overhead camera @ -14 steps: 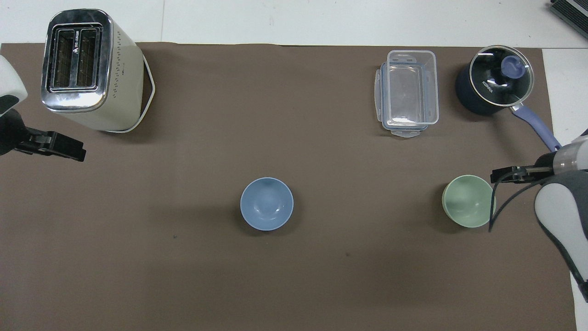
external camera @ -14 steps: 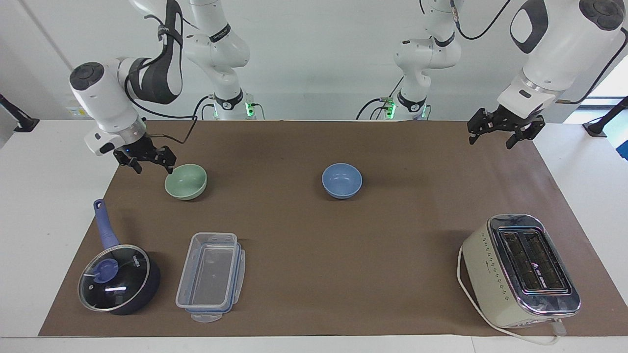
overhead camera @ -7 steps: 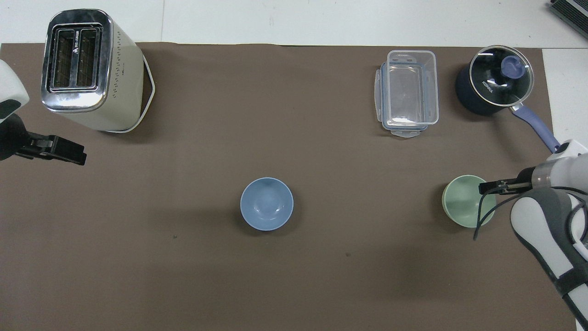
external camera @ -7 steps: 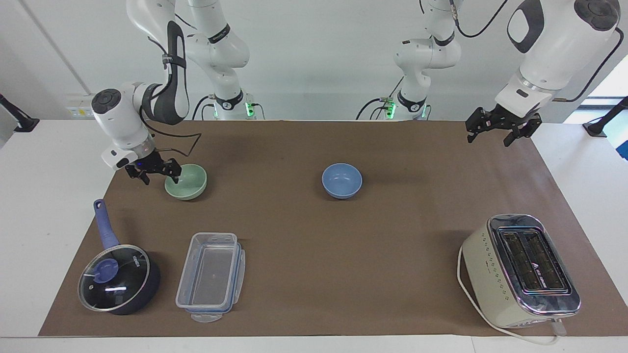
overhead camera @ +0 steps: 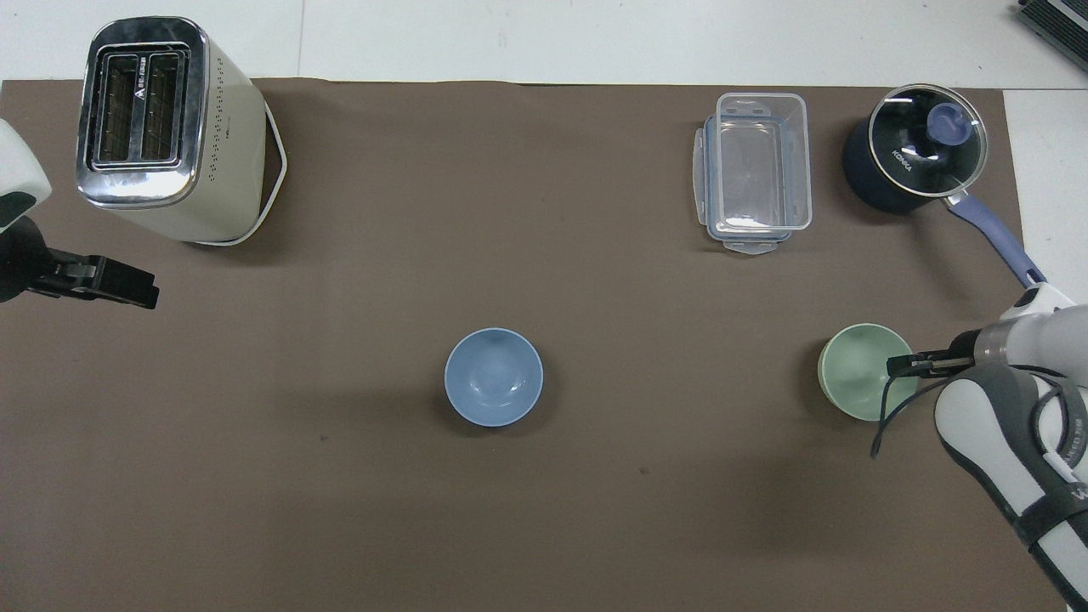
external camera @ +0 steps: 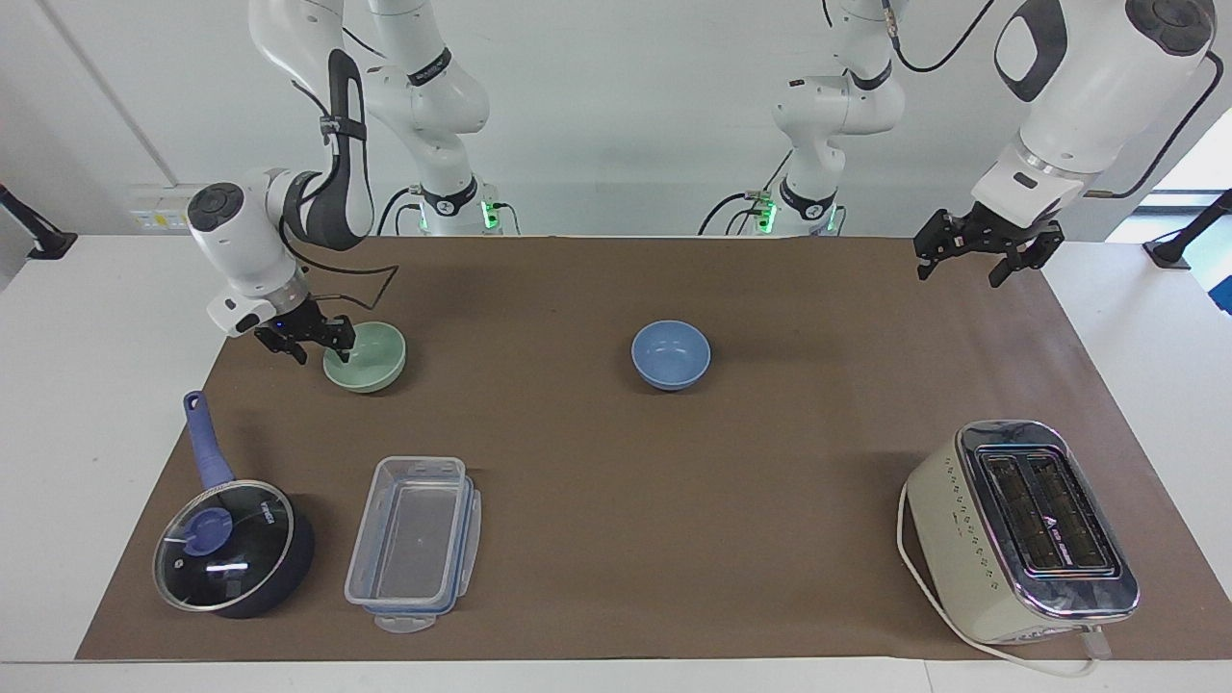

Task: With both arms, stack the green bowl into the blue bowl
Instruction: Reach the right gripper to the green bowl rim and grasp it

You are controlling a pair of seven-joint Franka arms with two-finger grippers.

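Mint-green bowl point(external camera: 371, 361) upright on the brown mat point(external camera: 616, 481), toward the right arm's end of the table, nearer to the robots than the lidded saucepan point(external camera: 236, 549) and the clear plastic container point(external camera: 414, 539). Empty, not yet lifted by the look of it. Right gripper point(external camera: 318, 348) down at the bowl's rim, on the side toward the right arm's end of the table; closing, but not yet clamped on that rim.

Periwinkle blue bowl point(external camera: 671, 354) near the middle of the mat, well apart from the green one, also upright and empty. Left gripper point(external camera: 962, 274) waiting in the air over the mat's edge at the left arm's end, spread wide and holding nothing. Toaster point(external camera: 1020, 529) at that same end, farther from the robots.

Step in hand, as judged: taking hold of the green bowl. Next: a firm pinch on the rim, a level lift, then a carry over the blue bowl, or a pass to the waiting left gripper.
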